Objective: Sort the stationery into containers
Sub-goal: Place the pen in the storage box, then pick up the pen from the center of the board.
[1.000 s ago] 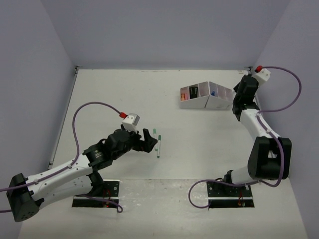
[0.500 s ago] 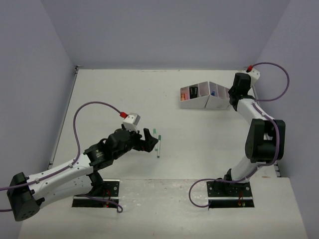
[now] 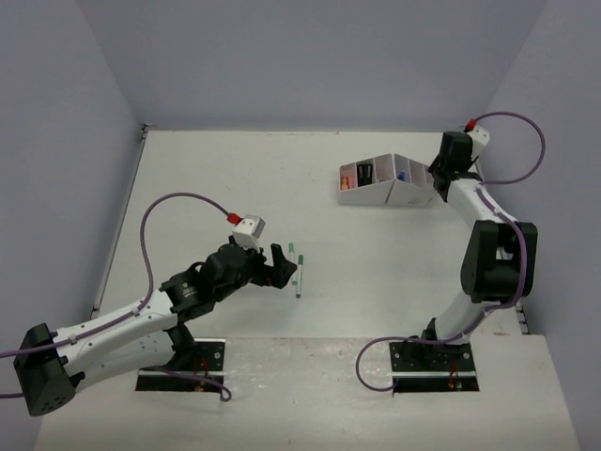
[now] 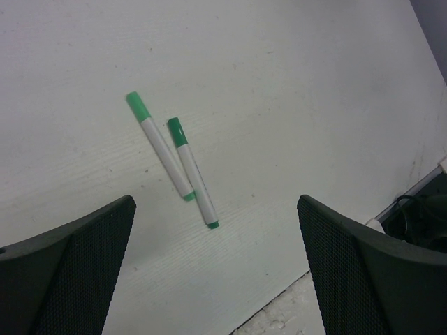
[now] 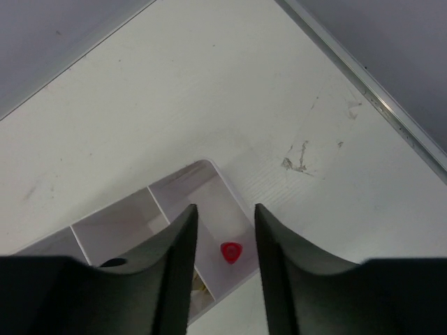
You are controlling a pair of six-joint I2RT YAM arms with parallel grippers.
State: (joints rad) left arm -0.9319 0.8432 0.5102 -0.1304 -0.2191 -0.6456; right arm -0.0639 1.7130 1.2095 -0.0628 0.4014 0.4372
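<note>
A: Nearest first: hovering above two green-capped pens [image 4: 162, 148] with the left fingers [image 4: 70, 258] spread wide, gripping nothing.

B: Lying loose on the tabletop [image 4: 314, 84], nearly parallel, just beside each other and maybe touching at one end. Risky?

A: Could pinch both at once, or nudge one and roll the other away, given so little room between them. Better to straddle a single pen.

B: And farther out?

A: Well apart from the pens, at the far right, the white organizer [image 3: 371, 197]. Poised over its end compartment [image 5: 216, 209] with the right fingers [image 5: 174, 279] parted narrowly, holding nothing.

B: Anything inside?

A: A small red item [image 5: 231, 251] on the floor there. Looks like a guitar pick.

B: In the way?

A: Only a long carry across the tabletop, plus thin dividers [image 5: 158, 204] to clip or miss on the drop.
</note>
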